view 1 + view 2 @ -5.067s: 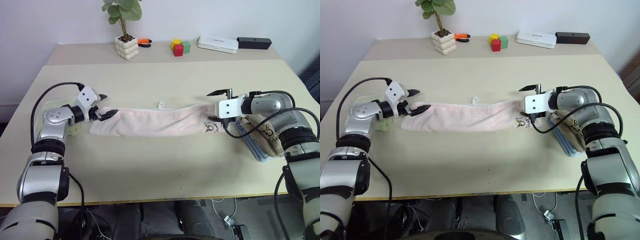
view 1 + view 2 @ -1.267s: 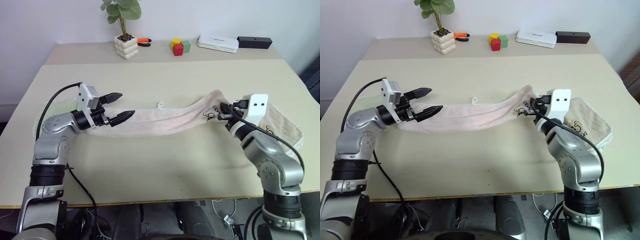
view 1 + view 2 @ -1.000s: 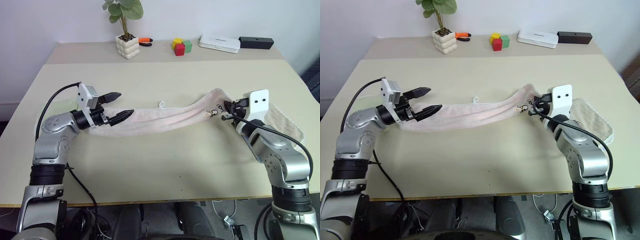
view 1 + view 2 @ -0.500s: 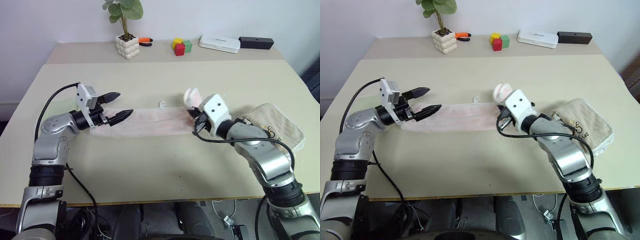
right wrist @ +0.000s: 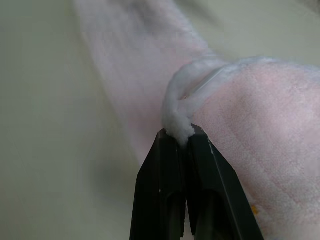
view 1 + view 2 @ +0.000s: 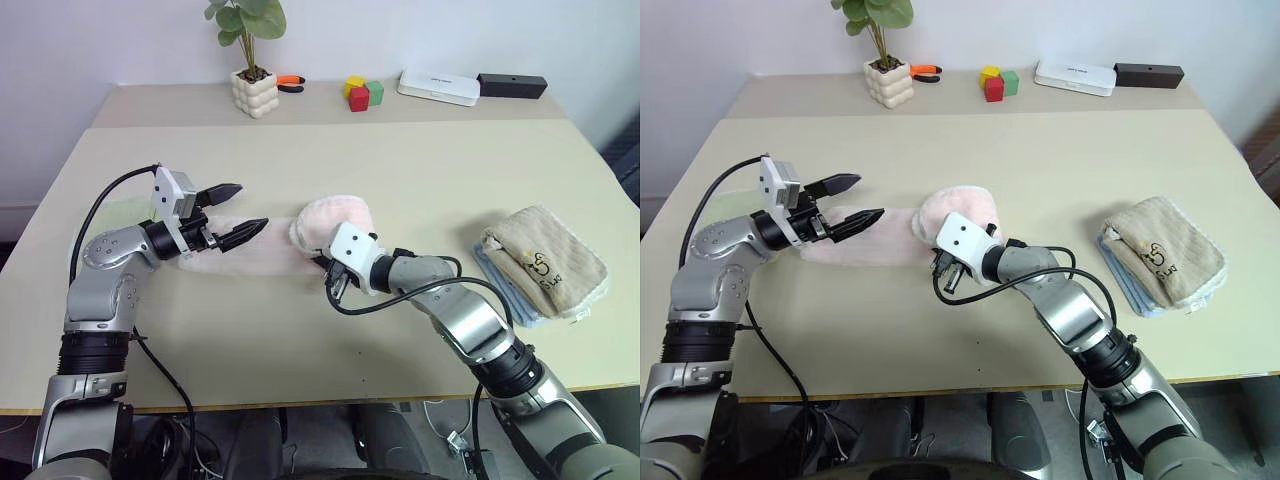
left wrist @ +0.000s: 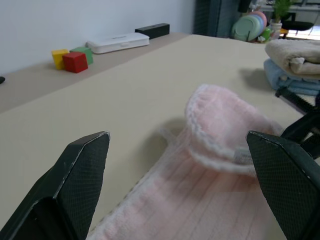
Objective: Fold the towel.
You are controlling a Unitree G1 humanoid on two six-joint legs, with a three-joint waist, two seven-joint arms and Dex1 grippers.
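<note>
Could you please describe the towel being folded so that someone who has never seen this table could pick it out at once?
On the beige table, look between the two grippers around the middle. The towel lies there as a long strip, one end looped over and pinched in the right gripper. It is pale pink, unlike the tan towel stacked on a blue one at the right.

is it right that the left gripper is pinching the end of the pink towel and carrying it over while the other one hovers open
Wrong arm. The right gripper is shut on the pink towel's end, as the right wrist view shows; the left gripper is the one hovering open.
</note>
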